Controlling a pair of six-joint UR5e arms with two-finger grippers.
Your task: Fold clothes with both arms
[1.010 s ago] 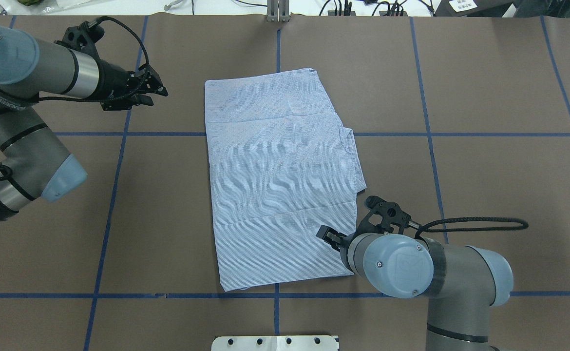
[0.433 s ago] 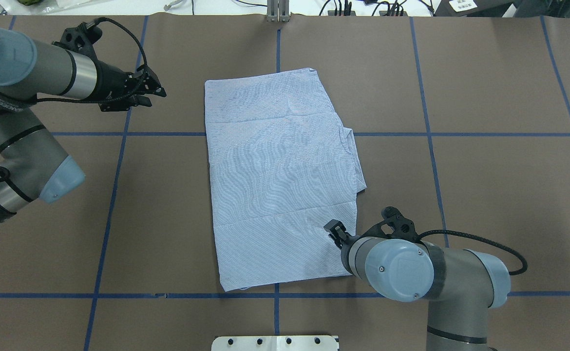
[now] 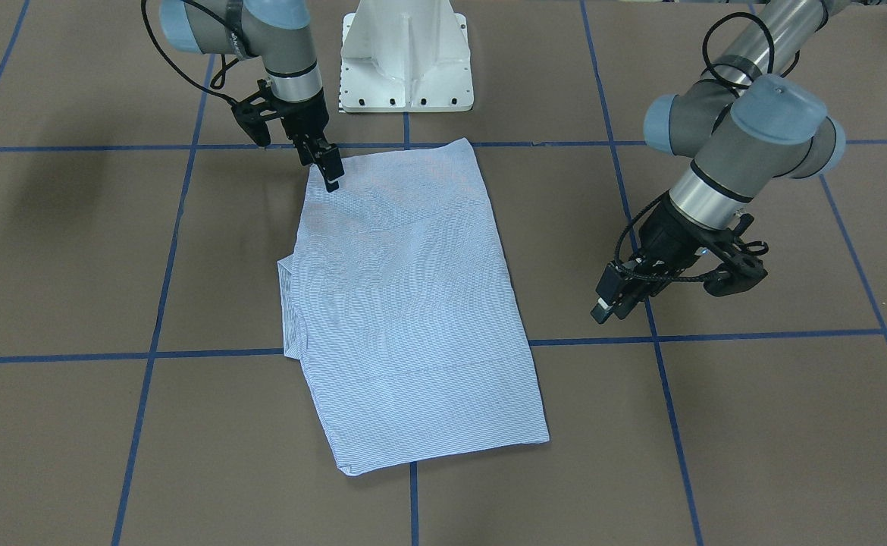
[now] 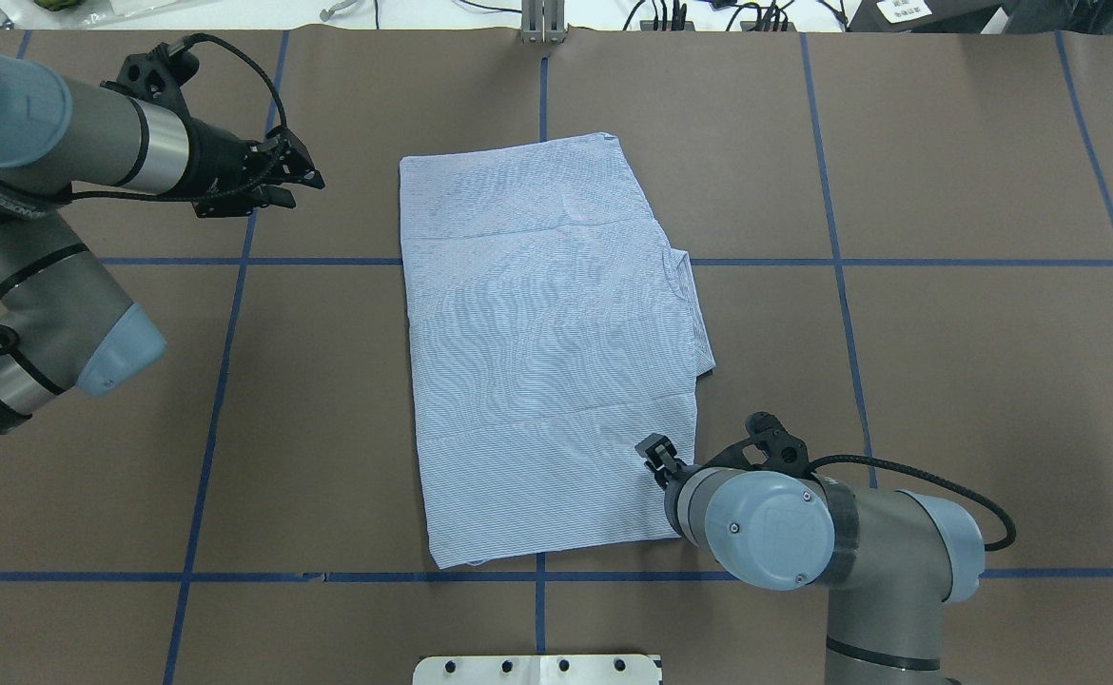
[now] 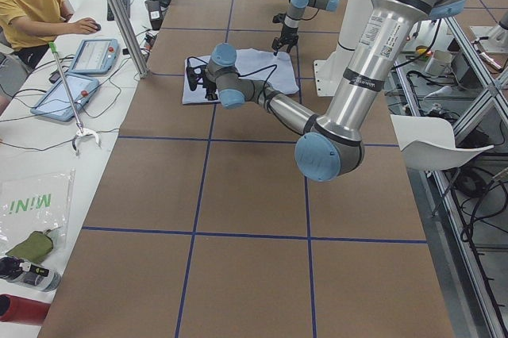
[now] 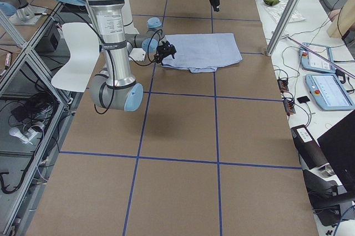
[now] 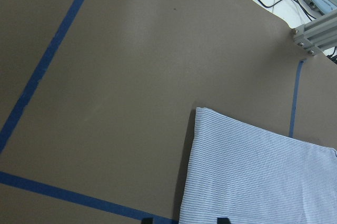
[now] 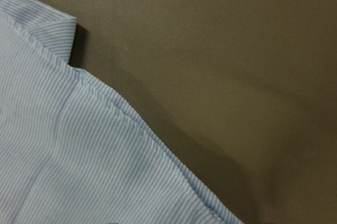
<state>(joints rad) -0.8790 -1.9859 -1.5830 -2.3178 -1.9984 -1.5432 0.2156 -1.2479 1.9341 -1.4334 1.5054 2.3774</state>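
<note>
Shirt (image 4: 547, 352) lies folded into a narrow panel under the right tool (image 3: 331, 176), fingers apart; left tool (image 3: 615, 294) well beside it, unclear; crosswise folds remain.

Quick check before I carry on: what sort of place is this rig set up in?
Most likely a robotics lab: the table is covered in brown paper gridded with blue tape, a person sits at a side bench with tablets and cables, and metal framing surrounds it.

The folded striped shirt (image 4: 547, 352) lies flat at the centre of the bench (image 4: 947, 381). The right pincer (image 4: 656, 454) sits over the shirt's near right edge. The left pincer (image 4: 302, 181) hangs well apart from the shirt, its fingers parted.
</note>
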